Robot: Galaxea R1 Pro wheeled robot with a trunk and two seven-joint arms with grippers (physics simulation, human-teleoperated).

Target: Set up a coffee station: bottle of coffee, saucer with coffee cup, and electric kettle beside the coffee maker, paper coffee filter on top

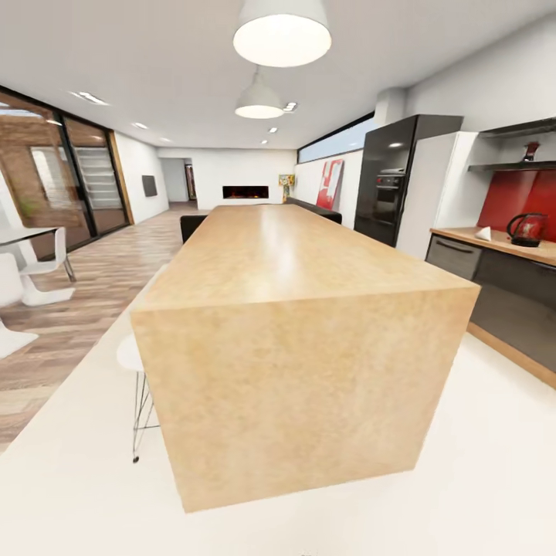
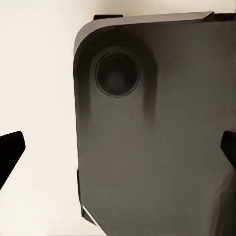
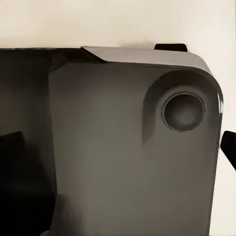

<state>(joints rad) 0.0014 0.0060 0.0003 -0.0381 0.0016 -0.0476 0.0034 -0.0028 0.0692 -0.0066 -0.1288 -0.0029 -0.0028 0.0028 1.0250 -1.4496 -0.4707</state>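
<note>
Honestly, nothing on the coffee station looks done yet. The robot is standing at the short end of the long tan island, and the kitchen worktop is off to the right, well apart from it.

What I can count from the head view:
- 1 electric kettle, glossy and dark with a reddish sheen, sitting on the kitchen worktop in front of the red backsplash
- 1 small white cone just beside it, probably the paper coffee filter, but it's too small to be sure
- 1 dark little object up on the wall shelf, can't tell what it is
- 2 pendant lamps over the island, 1 white stool tucked at its side

I don't spot the coffee maker, the bottle, the saucer or the cup, so by my read pretty much all 5 bits of the job are left. The kettle may be roughly in its spot already, though with no machine to check against that's a guess.

Arms are tucked down. The left claw is spread wide with nothing in it, dark tips at both edges of its wrist view over the robot's own grey base. The right claw looks the same: spread and empty, though 1 tip is hard to pick out against the dark.
</note>
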